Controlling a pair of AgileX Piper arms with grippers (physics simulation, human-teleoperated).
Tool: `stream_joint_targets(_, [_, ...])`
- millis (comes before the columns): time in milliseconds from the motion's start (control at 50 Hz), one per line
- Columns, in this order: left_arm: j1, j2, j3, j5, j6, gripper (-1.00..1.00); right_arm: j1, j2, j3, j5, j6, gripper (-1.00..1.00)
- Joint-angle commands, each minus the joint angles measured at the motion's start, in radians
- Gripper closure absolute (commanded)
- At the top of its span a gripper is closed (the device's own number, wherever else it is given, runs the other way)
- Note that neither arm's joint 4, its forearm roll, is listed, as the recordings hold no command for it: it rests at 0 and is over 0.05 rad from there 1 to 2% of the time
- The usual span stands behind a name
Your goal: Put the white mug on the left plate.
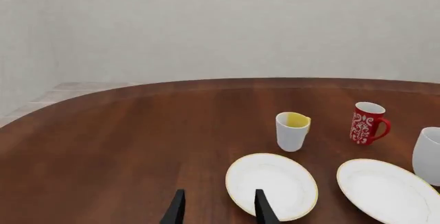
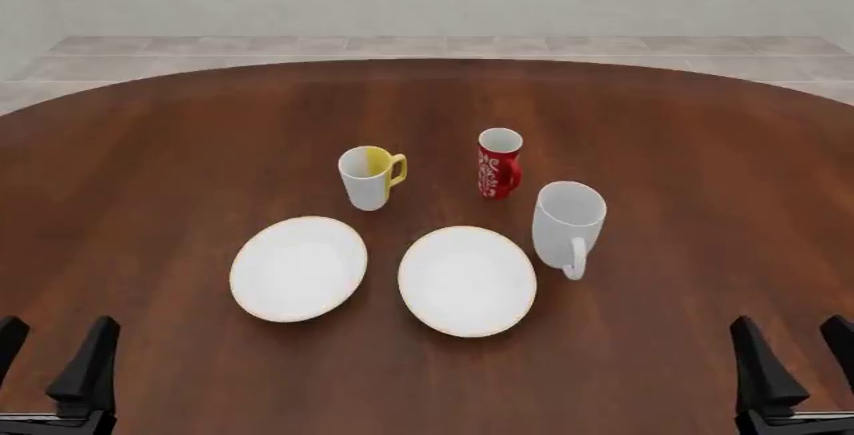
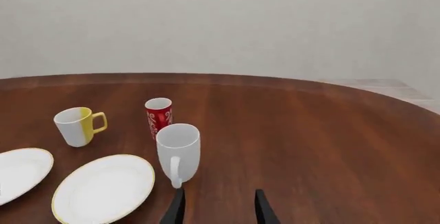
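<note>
White mug (image 2: pixel 567 221) plain, unlettered, upright just right of right-hand plate (image 2: pixel 467 281).

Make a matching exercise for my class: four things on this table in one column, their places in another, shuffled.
Things:
1. white mug
2. red patterned mug
3. yellow-handled mug
4. left plate

Places in the front view:
A. behind the left plate
B. right of the right plate
C. nearest the left gripper
D. farthest back, behind the white mug

Pairs: 1-B, 2-D, 3-A, 4-C
</note>
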Motion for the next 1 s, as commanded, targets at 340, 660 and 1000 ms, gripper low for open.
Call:
stream_joint_targets(340, [0.000, 0.000, 0.000, 0.000, 0.000, -1.00, 0.019, 0.187, -0.275, 0.122, -0.014, -1.00])
stream_joint_targets(660, [0.000, 0.000, 0.000, 0.000, 0.000, -1.00, -0.025, 0.500, -0.489, 0.223, 0.017, -1.00])
stream_joint_targets(1000, [0.000, 0.000, 0.000, 0.000, 0.000, -1.00, 0.052, 0.654, -0.697, 0.326, 0.010, -1.00])
